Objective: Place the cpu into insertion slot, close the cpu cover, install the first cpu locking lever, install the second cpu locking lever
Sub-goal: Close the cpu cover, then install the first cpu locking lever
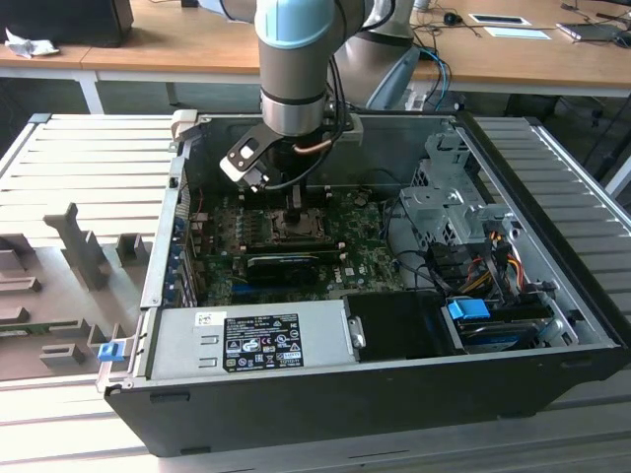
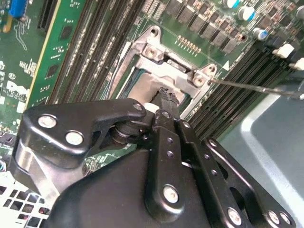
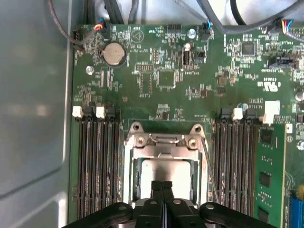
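Our claw (image 3: pixel 161 184), fingers pinched together and empty, touched the cpu (image 3: pixel 179 176) seated in the slot (image 1: pixel 299 232), ten o'clock from mid-case (image 1: pixel 394 399) in the exterior view; we feared a sideways slip scratching it.

You had a grey slatted bench (image 1: pixel 89 148) bearing an open computer case (image 1: pixel 375 404), with grey holder blocks (image 1: pixel 84 251) beside it.

Silver cpu cover (image 3: pixel 164 153), pale silvery cpu (image 3: pixel 176 173), green circuit board (image 3: pixel 161 99).
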Available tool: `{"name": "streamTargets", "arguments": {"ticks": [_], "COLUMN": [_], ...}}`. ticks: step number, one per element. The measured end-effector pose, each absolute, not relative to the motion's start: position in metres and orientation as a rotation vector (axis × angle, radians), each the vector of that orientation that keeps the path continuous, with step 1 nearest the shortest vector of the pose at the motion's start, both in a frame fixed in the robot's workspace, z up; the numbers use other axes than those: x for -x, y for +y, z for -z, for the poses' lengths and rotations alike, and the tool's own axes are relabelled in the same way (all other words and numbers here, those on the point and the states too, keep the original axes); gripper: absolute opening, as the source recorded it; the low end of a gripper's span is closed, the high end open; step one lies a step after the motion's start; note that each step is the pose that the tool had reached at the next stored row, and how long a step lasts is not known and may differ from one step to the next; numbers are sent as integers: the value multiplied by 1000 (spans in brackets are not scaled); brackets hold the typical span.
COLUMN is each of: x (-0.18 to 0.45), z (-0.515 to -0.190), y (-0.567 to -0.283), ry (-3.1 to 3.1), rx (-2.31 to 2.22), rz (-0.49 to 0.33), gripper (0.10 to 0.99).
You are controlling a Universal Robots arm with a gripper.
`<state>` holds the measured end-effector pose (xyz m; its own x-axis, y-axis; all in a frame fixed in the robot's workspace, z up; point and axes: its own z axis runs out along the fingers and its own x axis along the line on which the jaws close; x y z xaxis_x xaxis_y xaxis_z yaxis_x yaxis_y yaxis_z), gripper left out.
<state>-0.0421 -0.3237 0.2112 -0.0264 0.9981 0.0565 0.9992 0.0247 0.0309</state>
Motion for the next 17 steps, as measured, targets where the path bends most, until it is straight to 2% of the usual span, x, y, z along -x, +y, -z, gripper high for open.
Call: {"name": "streamTargets", "arguments": {"ticks": [10, 17], "x": [35, 35], "z": [-212, -224], "y": [-324, -324], "ry": [-2235, -2235], "rx": [2179, 2179], "rz": [96, 96], "gripper": [106, 106]}}
